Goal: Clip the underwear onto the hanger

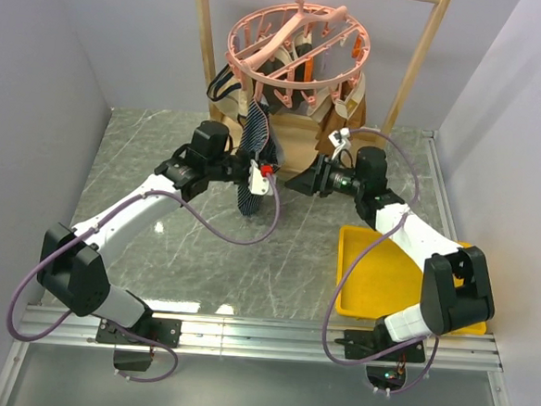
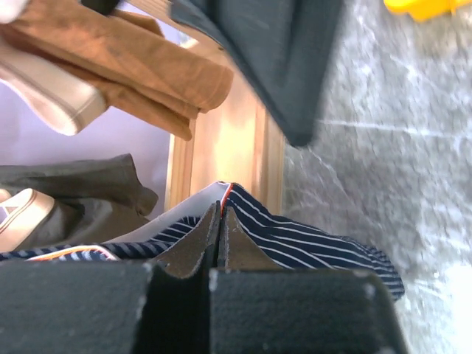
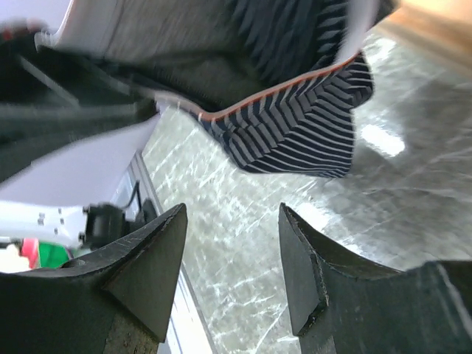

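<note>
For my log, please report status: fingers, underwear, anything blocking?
Left fingers shut on underwear, below hanger. Right fingers open, empty. Tan garments crowd behind.

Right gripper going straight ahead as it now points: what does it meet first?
Probably the underwear hanging from the left gripper; the open right gripper aims toward its lower edge, though depth is unclear.

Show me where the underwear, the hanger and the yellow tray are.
underwear [image 1: 254, 139], top view, on the striped fabric hanging below the ring.
hanger [image 1: 313, 16], top view, on the pink hub under its hook.
yellow tray [image 1: 381, 287], top view, on its bare floor left of the right arm.
</note>
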Tool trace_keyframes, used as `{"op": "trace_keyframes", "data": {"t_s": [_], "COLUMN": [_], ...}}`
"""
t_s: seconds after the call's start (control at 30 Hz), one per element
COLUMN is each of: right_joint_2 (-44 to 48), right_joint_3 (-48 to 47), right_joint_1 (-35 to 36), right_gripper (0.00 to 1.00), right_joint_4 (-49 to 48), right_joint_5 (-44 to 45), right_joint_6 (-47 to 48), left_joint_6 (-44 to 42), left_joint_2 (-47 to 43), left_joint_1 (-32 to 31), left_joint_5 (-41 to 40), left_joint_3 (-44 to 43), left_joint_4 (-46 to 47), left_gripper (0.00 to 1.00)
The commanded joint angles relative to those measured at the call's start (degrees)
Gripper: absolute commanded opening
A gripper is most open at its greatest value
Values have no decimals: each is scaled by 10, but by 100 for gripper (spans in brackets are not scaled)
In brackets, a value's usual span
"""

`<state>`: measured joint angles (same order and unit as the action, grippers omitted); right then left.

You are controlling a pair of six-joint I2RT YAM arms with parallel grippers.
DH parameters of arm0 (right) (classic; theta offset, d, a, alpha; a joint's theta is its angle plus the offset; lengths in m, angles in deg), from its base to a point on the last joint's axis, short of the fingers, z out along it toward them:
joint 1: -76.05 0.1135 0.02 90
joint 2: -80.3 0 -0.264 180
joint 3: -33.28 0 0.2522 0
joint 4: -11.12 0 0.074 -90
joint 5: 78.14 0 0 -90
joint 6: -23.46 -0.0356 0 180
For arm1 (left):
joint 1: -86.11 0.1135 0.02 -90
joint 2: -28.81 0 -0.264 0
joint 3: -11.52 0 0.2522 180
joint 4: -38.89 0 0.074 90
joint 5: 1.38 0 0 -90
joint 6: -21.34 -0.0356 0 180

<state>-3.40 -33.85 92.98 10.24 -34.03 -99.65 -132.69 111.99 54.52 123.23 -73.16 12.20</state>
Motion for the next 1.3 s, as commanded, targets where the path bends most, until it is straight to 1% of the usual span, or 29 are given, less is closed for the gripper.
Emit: {"op": "trace_keyframes", "data": {"t_s": [0.0,0.07,0.13,0.23,0.5,0.57,0.7,0.73,0.8,0.93,1.0,1.07,1.17,1.2,1.23,1.27], "right_joint_2": [28,30,26,6,-29,-35,-39,-39,-44,-49,-43,-45,-59,-65,-67,-72], "right_joint_3": [9,-2,-19,-43,-84,-95,-103,-107,-113,-126,-119,-117,-131,-136,-143,-147], "right_joint_1": [14,25,33,34,75,79,80,80,80,79,79,79,81,81,81,81], "right_gripper": [60,60,60,61,61,61,58,56,55,65,65,62,50,37,30,20], "right_joint_4": [-63,-55,-51,-45,-35,-14,-3,1,8,44,33,13,2,3,5,6], "right_joint_5": [-17,4,18,19,28,34,46,55,63,90,93,83,74,65,61,53], "right_joint_6": [34,74,92,93,109,124,135,140,144,162,161,153,146,147,146,146], "left_joint_6": [50,44,39,36,63,66,72,72,74,69,66,59,67,72,81,87], "left_joint_2": [-6,-5,-6,-6,-4,-6,-7,-6,-12,-17,-21,-24,-21,-20,-18,-14], "left_joint_1": [11,14,15,14,15,15,14,15,14,15,15,14,15,15,15,14], "left_joint_5": [64,82,90,98,107,108,115,117,121,126,130,138,137,138,136,136], "left_joint_3": [-16,-25,-23,-22,-26,-26,-28,-27,-24,-19,-17,-14,-17,-18,-24,-27], "left_joint_4": [55,42,34,33,48,54,56,58,63,53,49,46,51,54,55,55], "left_gripper": [0,0,0,0,0,0,0,0,0,0,0,0,0,0,0,0]}}
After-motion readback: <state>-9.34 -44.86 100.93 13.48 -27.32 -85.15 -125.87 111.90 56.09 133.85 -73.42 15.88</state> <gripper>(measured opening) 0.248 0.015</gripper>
